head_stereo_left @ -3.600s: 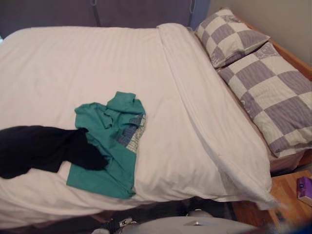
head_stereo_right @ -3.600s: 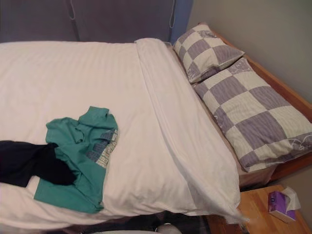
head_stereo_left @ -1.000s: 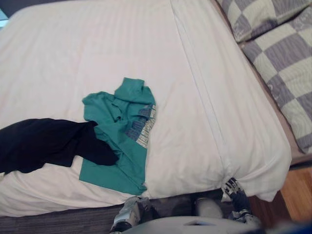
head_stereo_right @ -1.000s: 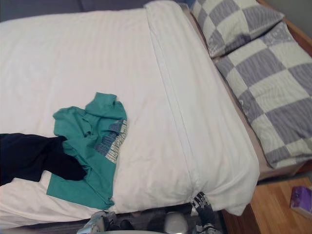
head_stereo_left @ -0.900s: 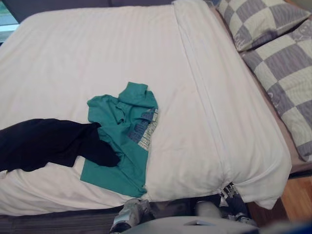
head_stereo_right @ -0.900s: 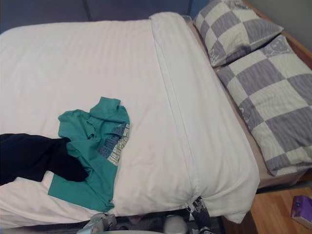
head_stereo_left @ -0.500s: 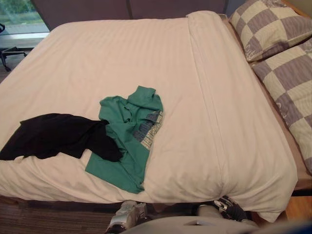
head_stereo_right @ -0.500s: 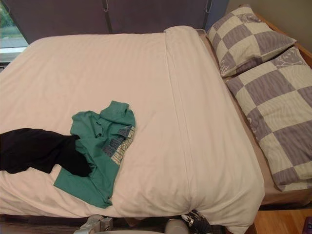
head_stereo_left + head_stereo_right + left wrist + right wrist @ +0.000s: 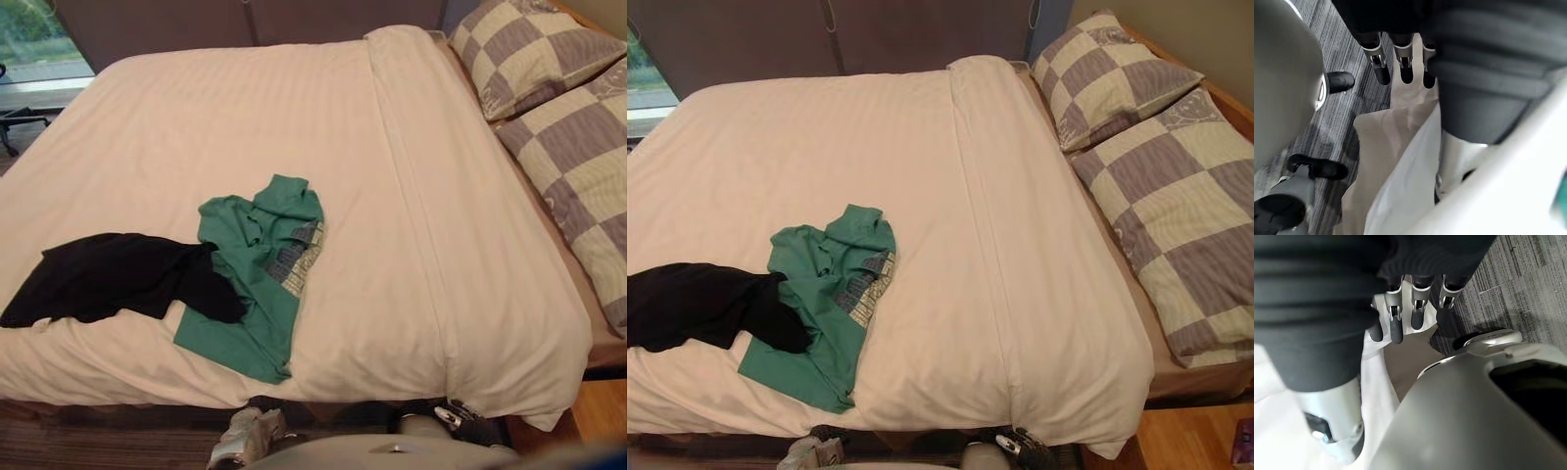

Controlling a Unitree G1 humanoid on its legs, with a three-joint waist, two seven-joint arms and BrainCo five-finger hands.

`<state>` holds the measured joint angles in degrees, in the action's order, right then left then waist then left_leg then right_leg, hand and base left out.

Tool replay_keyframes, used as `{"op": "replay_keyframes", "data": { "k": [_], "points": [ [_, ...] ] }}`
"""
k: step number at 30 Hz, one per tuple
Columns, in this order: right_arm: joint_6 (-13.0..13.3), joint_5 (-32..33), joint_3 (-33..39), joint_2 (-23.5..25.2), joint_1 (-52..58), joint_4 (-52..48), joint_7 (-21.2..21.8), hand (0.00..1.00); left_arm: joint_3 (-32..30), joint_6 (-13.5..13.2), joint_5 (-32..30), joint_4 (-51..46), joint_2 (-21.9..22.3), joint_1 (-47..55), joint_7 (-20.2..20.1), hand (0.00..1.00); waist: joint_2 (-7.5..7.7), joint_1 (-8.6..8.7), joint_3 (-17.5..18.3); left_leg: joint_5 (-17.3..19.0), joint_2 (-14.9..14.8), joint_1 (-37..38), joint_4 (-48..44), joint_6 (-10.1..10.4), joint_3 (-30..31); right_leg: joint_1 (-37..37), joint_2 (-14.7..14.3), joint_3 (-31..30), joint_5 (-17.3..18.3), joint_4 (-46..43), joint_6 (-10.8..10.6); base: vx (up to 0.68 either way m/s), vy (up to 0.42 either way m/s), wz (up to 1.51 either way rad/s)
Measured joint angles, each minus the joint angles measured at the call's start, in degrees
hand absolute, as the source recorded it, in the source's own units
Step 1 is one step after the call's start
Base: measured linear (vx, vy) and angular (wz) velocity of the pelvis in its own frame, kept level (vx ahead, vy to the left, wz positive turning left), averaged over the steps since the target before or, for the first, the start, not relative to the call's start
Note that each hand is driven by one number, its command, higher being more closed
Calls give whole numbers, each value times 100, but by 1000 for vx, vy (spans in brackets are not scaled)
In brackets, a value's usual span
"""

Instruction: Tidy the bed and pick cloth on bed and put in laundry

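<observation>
Though the green T-shirt (image 9: 257, 279) lies crumpled on the bed, no hand is on it. It sits up over the bed's edge from the left hand's fingers (image 9: 1400, 68), near them but not touching. A black cloth (image 9: 113, 276) lies partly on top of the shirt, farther out from those fingers. Both rest on the white duvet (image 9: 245, 117).

The left hand (image 9: 245, 438) hangs low by the bed's edge. Its fingers are loose and hold nothing. The right hand (image 9: 458, 418) hangs low by the duvet's corner, well apart from the shirt. Its fingers (image 9: 1396, 328) are loose and empty too.

What could go wrong? The black cloth overlaps the shirt, so a grab at one may drag the other along and drop it on the grey carpet (image 9: 1518, 284). Fingers that dig too deep may pinch the duvet as well and pull it out of place.

The shirt looks soft and thin, with many folds and a printed patch. The black cloth is long and floppy. The duvet is puffy and smooth, with faint stripes. Two plump checked pillows (image 9: 578, 166) lie far past the right hand's fingers.
</observation>
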<state>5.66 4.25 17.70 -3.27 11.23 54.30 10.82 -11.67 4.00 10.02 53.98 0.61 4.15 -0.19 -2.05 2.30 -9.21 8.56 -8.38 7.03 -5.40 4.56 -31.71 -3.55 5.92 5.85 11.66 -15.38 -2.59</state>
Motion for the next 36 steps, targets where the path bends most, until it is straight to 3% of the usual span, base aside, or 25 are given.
{"op": "replay_keyframes", "data": {
  "k": [4,6,10,11,12,13,15,16,17,18,19,20,21,22,23,24,25,26,27,28,30,32,33,35,36],
  "points": [
    [-25,444,-50,-1,-27,-114,-117,0,5,-154,2,-99,-62,-88,404,0,40,34,-216,665,-198,-669,-1521,-50,80,-871,370,3,711,-1600,-30,4,-44,2],
    [-53,745,-36,-13,-184,-122,-252,0,-7,-234,62,-103,-139,-94,894,0,138,78,-420,923,-321,-879,-2105,-29,-23,-1342,629,106,1086,-2422,6,43,-121,-22],
    [-47,1044,16,55,-247,-131,-381,0,-25,-238,451,-88,-300,-45,1438,0,284,115,-609,1059,-792,-1104,-3021,-43,-13,-1748,675,307,1470,-3362,189,73,-291,-33],
    [3,1079,8,56,-304,-156,-383,0,-44,-271,516,-94,-346,-56,1436,0,263,62,-613,1118,-967,-1336,-3426,-85,174,-1898,621,319,1580,-3505,329,54,-394,-57],
    [90,1077,30,-15,-432,-153,-394,0,-105,-329,517,-85,-324,-94,1420,0,153,78,-690,1291,-1324,-1468,-3727,-266,364,-2020,510,310,1597,-3680,353,35,-444,-56],
    [128,1061,36,-43,-467,-157,-409,0,-105,-364,523,-69,-311,-100,1368,0,116,117,-720,1282,-1534,-1493,-3744,-271,545,-2042,445,281,1602,-3734,345,-3,-509,-42],
    [302,1012,19,-111,-470,-222,-526,0,-66,-712,608,46,-351,-38,1017,0,108,126,-733,1018,-2072,-1505,-3607,-333,1557,-2180,375,25,1888,-4025,-42,-71,-518,-40],
    [328,1012,14,-143,-472,-225,-583,0,-65,-806,771,87,-374,-31,848,0,103,121,-733,914,-2107,-1500,-3587,-335,1784,-2220,372,-10,2018,-4074,-155,-197,-267,-32],
    [333,1017,134,-158,-499,-197,-743,0,47,-873,1169,149,-510,-39,332,0,-4,134,-712,753,-2181,-1500,-3561,-460,2279,-2229,423,79,2111,-4069,-429,-117,102,11],
    [308,1031,344,-215,-361,-293,-893,0,393,-965,1535,26,-528,82,-194,0,-232,174,-557,706,-2378,-1762,-3792,-408,2635,-2371,649,-175,2349,-5052,-997,-14,312,34],
    [277,1030,389,-211,-287,-353,-907,0,497,-1037,1688,-173,-513,154,-352,0,-129,219,-526,664,-2296,-1796,-3968,-178,2678,-2369,760,-738,2408,-5353,-751,16,613,45],
    [199,1025,469,-148,-200,-433,-920,0,650,-1144,2047,-376,-532,219,-666,0,151,127,-412,851,-2054,-1745,-4272,386,2649,-2062,1196,-1371,2347,-4342,-909,-101,605,31],
    [159,1027,690,-180,-274,-466,-941,0,854,-1007,2330,-266,-380,108,-839,0,-83,191,-365,1094,-2022,-1802,-4545,751,2642,-2021,1165,-1310,2261,-4209,-987,-203,723,34],
    [157,1016,822,-160,-362,-436,-899,0,1217,-738,2631,-161,-234,77,-1089,0,-349,313,-266,1295,-1957,-1695,-4488,1032,2431,-1800,1037,-1087,1851,-3654,-843,-149,538,30],
    [167,1016,852,-103,-436,-302,-856,0,1438,-571,2634,-113,-208,45,-1306,0,-476,320,-178,1316,-1775,-1420,-3897,1003,2189,-1686,851,-911,1462,-3187,-777,-107,574,1],
    [170,1014,846,36,-619,-43,-820,0,1593,-429,2555,-97,-289,-72,-1492,0,-352,258,-182,1656,-1754,-1032,-3240,1062,1934,-1621,843,-865,1019,-2780,-838,-106,439,-63],
    [168,984,771,307,-820,209,-715,0,1617,-358,2380,-74,-516,-208,-1557,0,9,79,-211,1298,-1542,-793,-2925,980,1501,-1526,995,-709,287,-2237,-730,-110,410,-91],
    [226,847,531,333,-843,267,-608,0,1635,-336,2163,-64,-554,-179,-1562,0,65,75,-155,1131,-1526,-683,-2665,935,1248,-1405,1002,-301,-128,-1835,-613,-18,198,-94],
    [322,779,329,288,-845,282,-531,0,1644,-337,1983,-49,-549,-140,-1572,0,62,87,-155,1056,-1522,-492,-2416,876,1041,-1263,849,63,-256,-1835,-677,96,11,-57],
    [371,742,230,269,-836,293,-522,0,1675,-348,1893,-42,-555,-149,-1569,0,66,95,-156,1005,-1478,-392,-2246,845,947,-1153,705,219,-243,-1890,-655,233,-169,-43],
    [462,607,185,226,-763,372,-538,0,1903,-490,1500,191,-497,-222,-1543,0,73,173,-149,856,-946,-177,-1608,666,724,-727,395,455,321,-1695,-355,253,-179,-16],
    [509,520,337,216,-673,397,-541,0,2017,-578,1112,325,-442,-224,-1419,0,90,285,-121,662,-524,-114,-1291,387,800,-363,384,307,551,-1363,-296,246,-42,44],
    [536,327,453,162,-555,427,-563,0,2029,-592,900,360,-418,-222,-1343,0,11,381,-105,612,-345,-89,-1146,323,1027,-61,377,139,640,-1084,-277,197,85,83],
    [526,324,647,156,-267,594,-648,0,2054,-599,531,362,-418,-191,-1336,0,-34,396,-58,521,-222,4,-1001,236,1343,288,389,-30,663,-844,-240,65,158,97],
    [509,268,676,197,-53,707,-646,0,2008,-617,342,353,-458,-92,-1333,0,45,316,90,418,-172,2,-904,149,1430,429,425,10,665,-687,-236,48,85,80]
  ]
}}
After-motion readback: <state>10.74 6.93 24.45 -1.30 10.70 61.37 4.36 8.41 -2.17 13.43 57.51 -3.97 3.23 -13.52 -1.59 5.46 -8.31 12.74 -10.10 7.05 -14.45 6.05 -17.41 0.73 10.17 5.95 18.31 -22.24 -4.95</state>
